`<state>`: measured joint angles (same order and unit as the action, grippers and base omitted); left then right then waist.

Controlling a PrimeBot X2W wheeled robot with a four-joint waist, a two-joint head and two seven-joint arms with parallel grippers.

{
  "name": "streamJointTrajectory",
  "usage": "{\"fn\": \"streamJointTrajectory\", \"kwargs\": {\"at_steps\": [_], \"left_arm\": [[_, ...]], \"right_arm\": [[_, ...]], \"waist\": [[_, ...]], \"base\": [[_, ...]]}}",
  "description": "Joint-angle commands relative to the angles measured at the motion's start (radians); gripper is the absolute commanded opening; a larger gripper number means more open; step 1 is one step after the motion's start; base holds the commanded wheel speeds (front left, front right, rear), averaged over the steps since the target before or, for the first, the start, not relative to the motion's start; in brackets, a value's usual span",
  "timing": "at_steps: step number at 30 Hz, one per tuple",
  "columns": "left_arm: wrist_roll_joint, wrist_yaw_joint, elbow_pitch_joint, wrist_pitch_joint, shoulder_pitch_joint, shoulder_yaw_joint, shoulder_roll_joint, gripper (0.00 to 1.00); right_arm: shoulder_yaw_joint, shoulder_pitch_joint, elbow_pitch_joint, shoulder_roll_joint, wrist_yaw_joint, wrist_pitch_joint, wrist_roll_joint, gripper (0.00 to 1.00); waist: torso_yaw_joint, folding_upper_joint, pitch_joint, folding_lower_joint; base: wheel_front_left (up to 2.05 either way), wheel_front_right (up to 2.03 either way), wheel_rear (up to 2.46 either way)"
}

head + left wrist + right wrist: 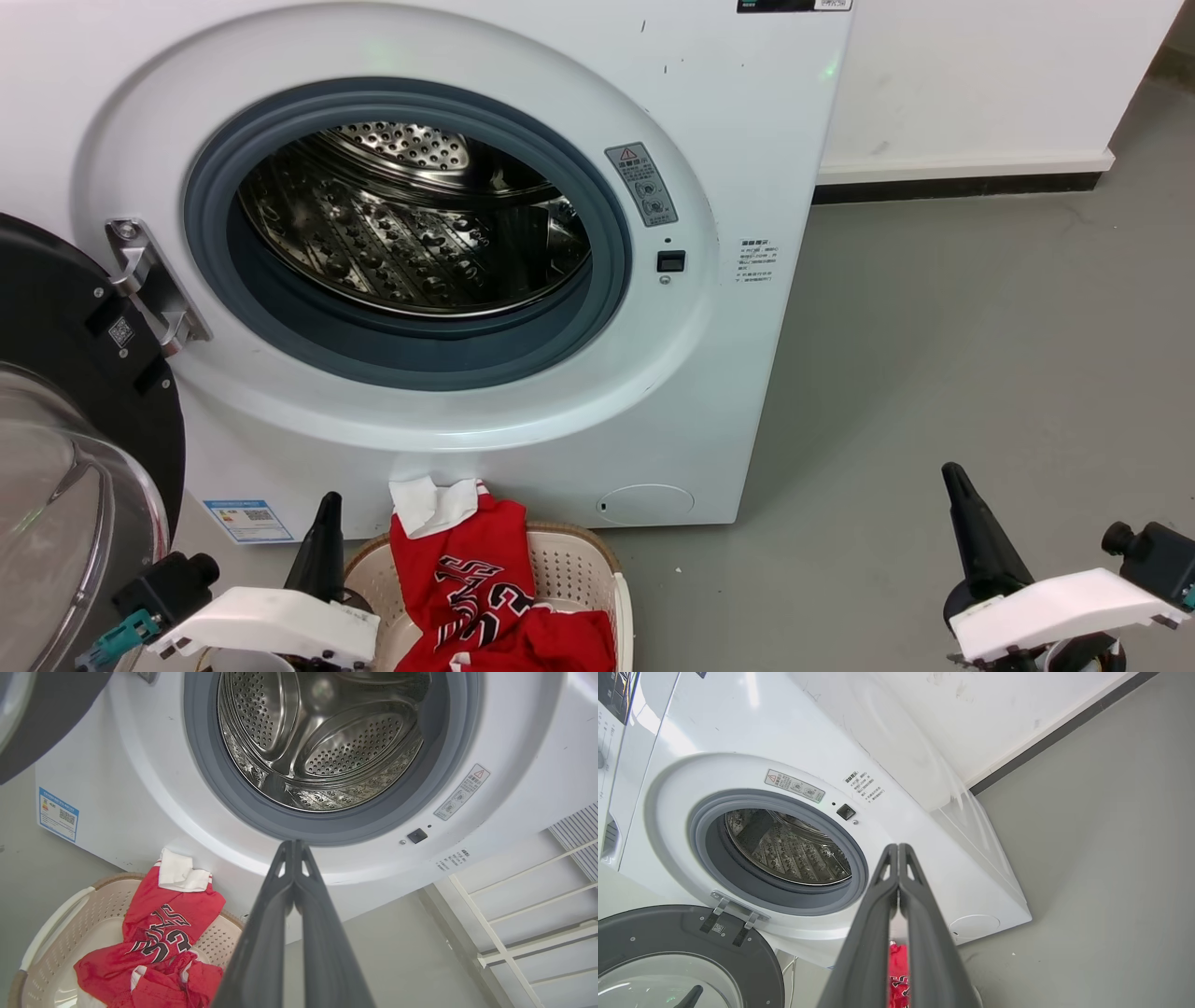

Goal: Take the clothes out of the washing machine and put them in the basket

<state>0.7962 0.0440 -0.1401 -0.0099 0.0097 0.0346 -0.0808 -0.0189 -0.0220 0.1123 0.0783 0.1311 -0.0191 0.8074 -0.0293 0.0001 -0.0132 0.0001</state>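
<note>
At the far left of the head view, the black-rimmed glass door [84,373] of the washing machine [747,140] stands swung wide open on its hinge. Just right of it, low down, the left end effector [327,523] hangs with its two dark fingers pressed together and nothing between them. The left wrist view shows the same, with the left end effector [293,847] empty and its tips meeting in front of the grey rubber ring [205,765].

Next comes the basket [579,560], standing on the floor [934,327] close against the machine's front. The red jersey [476,579] lies in it, with its black-and-white lettering facing up. Its upper end and the white cloth part [431,504] are draped over the basket's far rim and rest against the white front panel.

Above, the perforated steel drum [411,243] looks bare. No fabric shows in it in the head view or in either wrist view, though the lowest front part behind the rubber ring is partly hidden.

To the right, well clear of both machine and basket, the right end effector [962,504] also has its fingers together and carries nothing, as the right wrist view confirms [898,847].

As I judge it, the task is done or nearly so, with the clothes out of the washing machine and in the basket. What may be left is tucking the overhanging end inside the rim.
</note>
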Motion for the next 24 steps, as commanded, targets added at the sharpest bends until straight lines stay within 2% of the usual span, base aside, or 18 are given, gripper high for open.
{"fn": "streamJointTrajectory", "kwargs": {"at_steps": [1, 24], "left_arm": [[0.034, 0.006, 0.006, 0.006, -0.03, 0.007, 0.0, 0.0], [0.323, 0.037, -0.035, 0.05, -0.067, 0.034, 0.011, 0.0]], "right_arm": [[0.005, 0.028, -0.003, 0.008, 0.0, 0.004, 0.037, 0.0], [0.031, 0.069, 0.045, 0.011, 0.0, 0.035, 0.339, 0.0]], "waist": [[0.001, -0.0001, 0.0, -0.0001], [0.009, -0.0001, 0.005, -0.0001]], "base": [[0.0, 0.0, 0.0], [0.0, 0.0, 0.0]]}}
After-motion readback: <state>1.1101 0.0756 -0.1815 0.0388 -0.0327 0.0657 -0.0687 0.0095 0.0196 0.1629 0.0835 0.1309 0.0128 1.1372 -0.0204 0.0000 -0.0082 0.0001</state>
